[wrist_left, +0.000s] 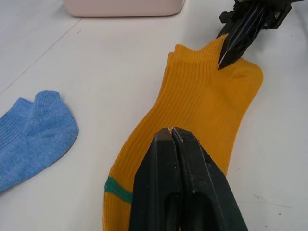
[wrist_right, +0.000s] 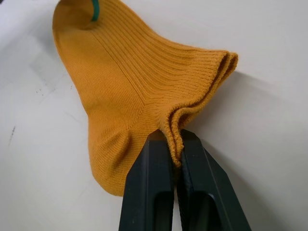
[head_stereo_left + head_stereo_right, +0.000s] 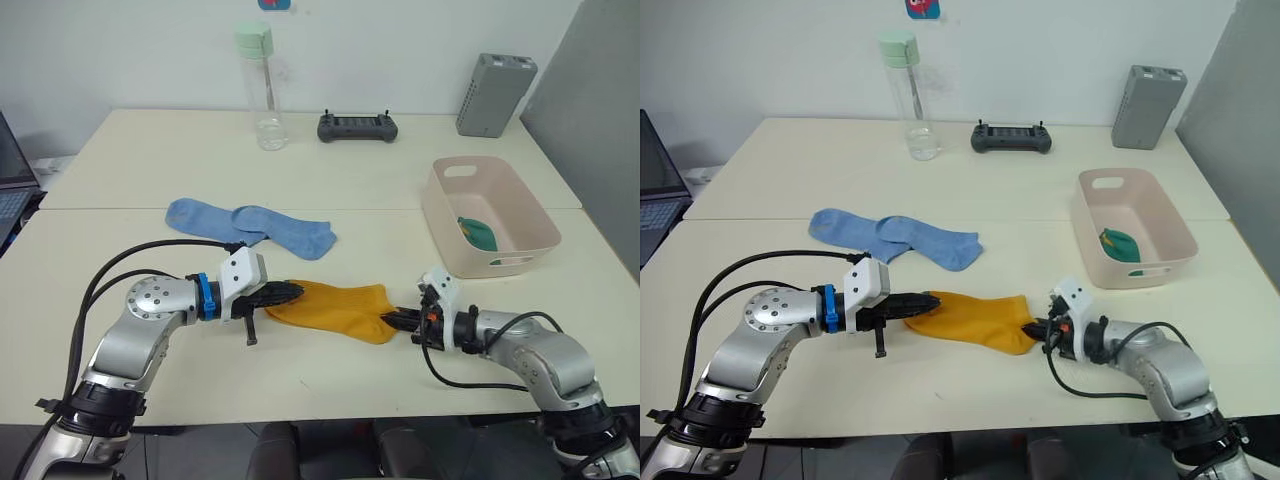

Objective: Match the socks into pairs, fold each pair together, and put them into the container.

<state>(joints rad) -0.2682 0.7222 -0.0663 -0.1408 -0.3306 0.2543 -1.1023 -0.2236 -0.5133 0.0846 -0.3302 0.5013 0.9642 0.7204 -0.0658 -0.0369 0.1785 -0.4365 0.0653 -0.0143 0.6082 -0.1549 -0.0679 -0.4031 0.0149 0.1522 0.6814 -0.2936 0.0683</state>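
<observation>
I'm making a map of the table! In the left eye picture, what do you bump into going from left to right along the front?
left gripper → yellow socks → right gripper

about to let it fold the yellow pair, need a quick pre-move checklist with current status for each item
1. Right end effector shut on the cuff edge of the yellow socks: ok.
2. Left end effector shut at the toe end of the yellow socks: ok.
3. Both yellow socks in the grip: cannot tell.
4. Blue socks apart from the yellow ones: ok.
5. Container has room beside the green socks: ok.
</observation>
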